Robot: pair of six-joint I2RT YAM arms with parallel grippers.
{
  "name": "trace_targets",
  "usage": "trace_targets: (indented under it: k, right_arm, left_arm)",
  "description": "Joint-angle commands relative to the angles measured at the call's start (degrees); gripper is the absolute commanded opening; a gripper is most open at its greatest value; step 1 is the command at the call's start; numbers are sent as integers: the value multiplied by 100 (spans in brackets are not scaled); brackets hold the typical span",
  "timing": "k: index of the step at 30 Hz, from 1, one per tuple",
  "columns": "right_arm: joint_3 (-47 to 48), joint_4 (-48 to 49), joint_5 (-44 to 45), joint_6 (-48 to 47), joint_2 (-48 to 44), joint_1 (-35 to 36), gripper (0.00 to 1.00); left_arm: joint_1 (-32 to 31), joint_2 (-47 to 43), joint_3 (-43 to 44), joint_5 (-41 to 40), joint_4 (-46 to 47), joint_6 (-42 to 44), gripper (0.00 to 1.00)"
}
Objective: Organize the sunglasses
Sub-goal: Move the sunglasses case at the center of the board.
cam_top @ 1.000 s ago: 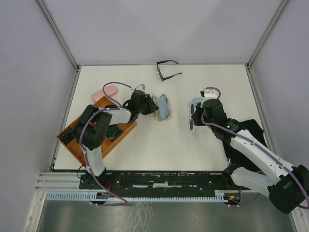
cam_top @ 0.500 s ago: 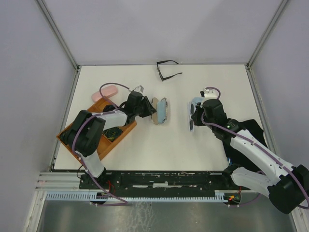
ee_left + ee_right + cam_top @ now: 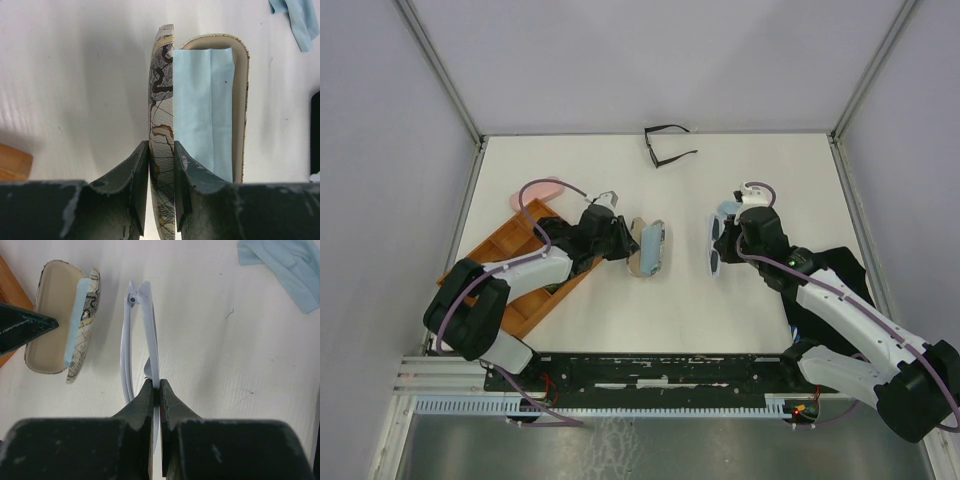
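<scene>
A white table (image 3: 760, 170) lies inside a booth with plain grey walls and metal corner posts. The patterned case (image 3: 161, 100) rests open on it, near the middle.

Left of the case, the left arm covers much of an orange tray (image 3: 505, 240), so what sits in its compartments cannot be made out. A pink case (image 3: 542, 188) beyond the tray is half hidden too. A dark shape cut off at the right edge of the left wrist view cannot be identified.

The case holds only a pale-blue cloth (image 3: 202, 110). The left gripper (image 3: 161, 147) pinches its raised lid between both fingers.

Right of the case, the right gripper (image 3: 156, 385) is clamped on a pair of pale-framed sunglasses (image 3: 140, 292) held above the table. A light-blue cloth (image 3: 282, 265) lies just past them. Thin black glasses (image 3: 666, 128) sit well beyond the case, at the table's far edge.
</scene>
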Motion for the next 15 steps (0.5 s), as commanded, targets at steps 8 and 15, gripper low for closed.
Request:
trace_targets:
  k: [8,15]
  right_arm:
    - [-133,237,-213,159,-197,4,0]
    - [-155,149,-192,157,-244,7,0]
  left_arm:
    - [-911,-431,-130,-1282,-365,67,30]
    - [-1255,-250,-41,-1620,-464,-5,30]
